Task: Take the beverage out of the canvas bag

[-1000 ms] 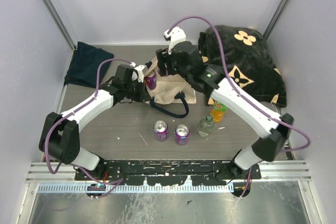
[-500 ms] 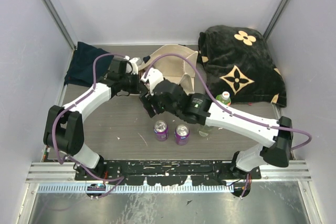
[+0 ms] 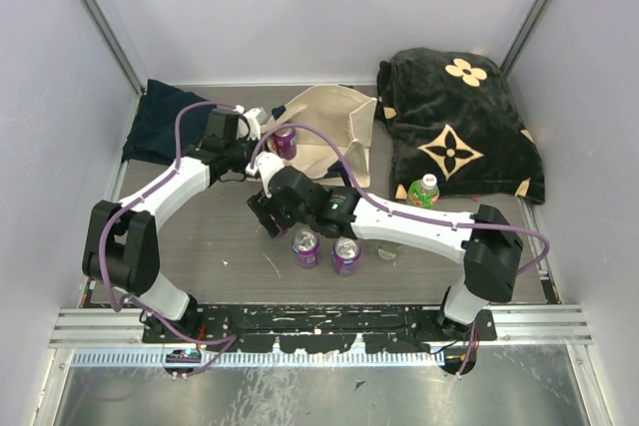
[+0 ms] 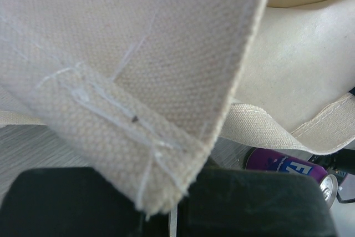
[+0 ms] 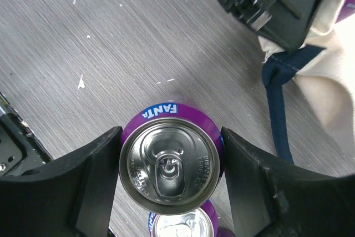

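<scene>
The cream canvas bag (image 3: 329,132) lies at the back middle with its mouth facing left. One purple can (image 3: 285,142) shows in that mouth. My left gripper (image 3: 252,139) is shut on the bag's rim. In the left wrist view the canvas edge (image 4: 138,109) runs into my gripper (image 4: 175,203), with the purple can (image 4: 283,164) to the right. My right gripper (image 3: 270,207) is low over the table in front of the bag. It is shut on a purple Fanta can (image 5: 169,165), one finger (image 5: 94,187) on each side; that can is mostly hidden in the top view.
Two purple cans (image 3: 306,246) (image 3: 345,254) stand near the front; one shows below the held can (image 5: 180,227). A clear bottle (image 3: 389,248) and a green-capped bottle (image 3: 424,190) stand to the right. The black flower bag (image 3: 464,117) is back right, the navy cloth (image 3: 165,122) back left.
My right gripper swung from over the bag's mouth forward and left, down toward the table, holding a purple can. The bag shifted back with my left gripper on its rim.
</scene>
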You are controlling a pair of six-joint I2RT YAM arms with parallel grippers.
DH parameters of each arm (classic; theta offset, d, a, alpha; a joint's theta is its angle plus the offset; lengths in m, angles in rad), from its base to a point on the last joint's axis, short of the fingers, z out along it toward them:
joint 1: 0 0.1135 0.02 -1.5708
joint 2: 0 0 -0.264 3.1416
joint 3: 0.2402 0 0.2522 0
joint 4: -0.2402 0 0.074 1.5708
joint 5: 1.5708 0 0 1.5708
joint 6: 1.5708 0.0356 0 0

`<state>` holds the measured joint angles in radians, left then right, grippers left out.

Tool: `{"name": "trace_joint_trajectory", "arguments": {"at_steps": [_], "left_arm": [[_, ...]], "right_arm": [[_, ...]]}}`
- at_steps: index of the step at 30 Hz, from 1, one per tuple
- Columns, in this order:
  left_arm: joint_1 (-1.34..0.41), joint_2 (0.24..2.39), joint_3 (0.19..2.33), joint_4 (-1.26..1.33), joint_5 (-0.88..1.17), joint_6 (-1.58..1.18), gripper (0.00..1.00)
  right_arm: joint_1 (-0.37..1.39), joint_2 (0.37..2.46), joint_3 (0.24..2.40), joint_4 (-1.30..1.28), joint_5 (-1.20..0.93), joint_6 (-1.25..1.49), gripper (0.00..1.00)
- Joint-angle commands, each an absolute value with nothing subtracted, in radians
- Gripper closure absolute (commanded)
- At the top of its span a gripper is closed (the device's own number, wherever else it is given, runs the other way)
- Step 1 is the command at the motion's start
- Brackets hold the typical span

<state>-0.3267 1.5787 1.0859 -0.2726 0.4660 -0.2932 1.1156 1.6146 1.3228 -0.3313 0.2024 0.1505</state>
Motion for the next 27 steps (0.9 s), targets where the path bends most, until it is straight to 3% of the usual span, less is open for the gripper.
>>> {"name": "trace_joint_trajectory", "arguments": {"at_steps": [1,11,13,14,18,19,27], "left_arm": [[-0.318,1.594,1.058,-0.309,0.468,-0.328,0.99],[-0.318,1.589,1.043,-0.303,0.470,-0.329,0.99],[-0.319,1.588,1.040,-0.304,0.469,-0.328,0.99],[-0.318,1.586,1.040,-0.304,0.469,-0.328,0.99],[-0.319,1.583,1.039,-0.308,0.466,-0.325,0.99],[-0.318,1.583,1.039,-0.309,0.465,-0.323,0.99],[-0.318,1.585,1.040,-0.317,0.464,-0.319,0.99]], "right_arm": [[1.098,1.626,1.272,-0.169,0.185,0.160,0.99],[1.081,1.701,1.204,-0.077,0.178,0.184,0.98],[1.082,1.720,1.208,-0.079,0.187,0.180,0.86],[1.081,1.728,1.210,-0.084,0.190,0.178,0.75],[1.081,1.735,1.220,-0.118,0.204,0.182,0.09],[1.081,1.727,1.220,-0.124,0.207,0.183,0.01],[1.082,1.567,1.290,-0.171,0.331,0.112,0.00]]}}
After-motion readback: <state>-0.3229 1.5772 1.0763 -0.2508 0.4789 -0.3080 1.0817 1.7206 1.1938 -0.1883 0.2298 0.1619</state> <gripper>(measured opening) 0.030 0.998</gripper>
